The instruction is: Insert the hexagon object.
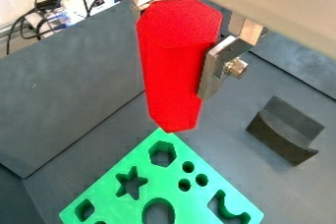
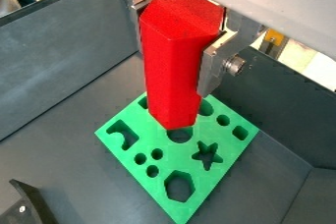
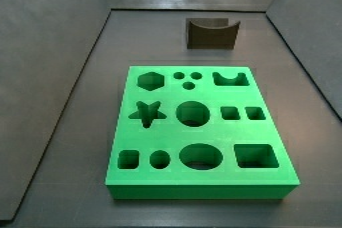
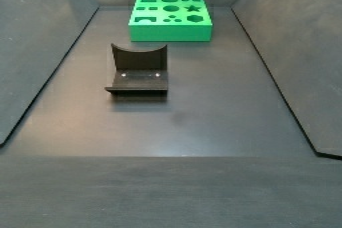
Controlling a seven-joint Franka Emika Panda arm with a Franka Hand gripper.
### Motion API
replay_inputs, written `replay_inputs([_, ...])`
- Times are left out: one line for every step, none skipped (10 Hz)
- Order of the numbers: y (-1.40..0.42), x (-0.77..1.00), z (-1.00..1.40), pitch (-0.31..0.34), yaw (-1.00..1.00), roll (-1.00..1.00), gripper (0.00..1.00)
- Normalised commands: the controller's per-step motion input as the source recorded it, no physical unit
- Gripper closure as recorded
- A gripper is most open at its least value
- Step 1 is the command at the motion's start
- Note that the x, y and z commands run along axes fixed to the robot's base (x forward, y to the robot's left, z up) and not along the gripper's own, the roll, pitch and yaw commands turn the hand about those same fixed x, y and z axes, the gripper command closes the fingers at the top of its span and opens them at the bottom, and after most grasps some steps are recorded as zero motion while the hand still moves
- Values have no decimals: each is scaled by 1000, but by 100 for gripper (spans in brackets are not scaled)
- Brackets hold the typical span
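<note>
My gripper (image 1: 182, 66) is shut on the bright red hexagon peg (image 1: 175, 61) and holds it upright, high above the floor. One silver finger (image 1: 218, 69) presses on the peg's side; the other finger is hidden behind it. The peg also shows in the other wrist view (image 2: 175, 66), with its lower end hanging over the green board (image 2: 129, 130). The board (image 3: 167, 137) lies flat and has several shaped holes, among them a hexagon hole (image 3: 151, 79) at one corner. That hole is free in both wrist views (image 1: 161, 152) (image 2: 182, 184). Neither side view shows the gripper or the peg.
The dark fixture (image 3: 210, 34) stands on the floor a short way from the board, and also shows in the other side view (image 4: 138, 70) and in a wrist view (image 1: 286, 130). Sloping grey walls (image 4: 40, 82) enclose the floor.
</note>
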Motion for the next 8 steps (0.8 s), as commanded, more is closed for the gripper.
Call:
replay_inputs([180, -451, -1000, 0, -303, 0, 100])
replay_inputs([363, -434, -1000, 0, -689, -100, 100])
replay_inputs([234, -306, -1000, 0, -851, -93, 100])
replay_inputs([223, -271, -1000, 0, -871, -83, 100])
replay_inputs([203, -243, -974, 0, -889, -73, 100])
replay_inputs([174, -226, -977, 0, -900, -74, 100])
replay_inputs([109, -189, -1000, 0, -914, -70, 100])
replay_inputs([0, -120, -1000, 0, -960, -29, 100])
